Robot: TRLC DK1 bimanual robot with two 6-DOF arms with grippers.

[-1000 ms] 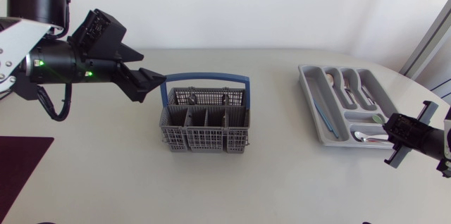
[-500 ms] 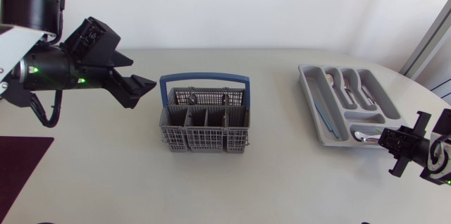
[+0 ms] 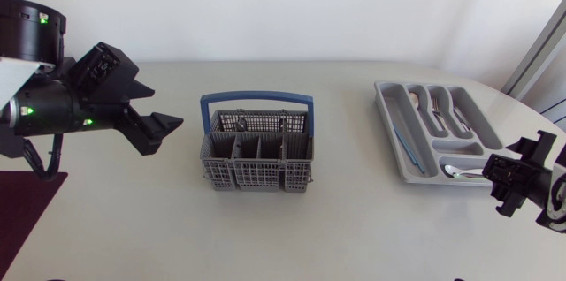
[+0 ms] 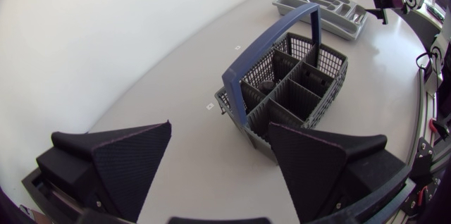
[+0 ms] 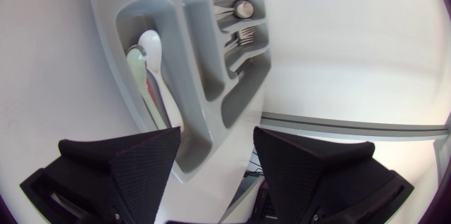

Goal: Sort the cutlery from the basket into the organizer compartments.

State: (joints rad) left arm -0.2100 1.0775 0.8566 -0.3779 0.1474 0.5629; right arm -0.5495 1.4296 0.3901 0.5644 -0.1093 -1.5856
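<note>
Grey plastic basket (image 3: 256, 175) with a blue handle (image 3: 256, 98) sits at the frame's centre, close to the right of the left gripper (image 3: 168, 126), whose fingers stand apart and hold nothing. At the right, the grey organizer (image 3: 386, 118) holds cutlery, with a spoon (image 3: 455, 171) in its lowest compartment. The right gripper (image 3: 517, 168), also spread and empty, hovers just off the organizer's lower right corner.

I see a pale off-white tabletop (image 3: 354, 219) with a grey plastic mesh cutlery basket with a blue handle (image 3: 256, 175) standing near its middle. A grey moulded cutlery organizer tray (image 3: 389, 115) lies well apart, toward my right.
</note>
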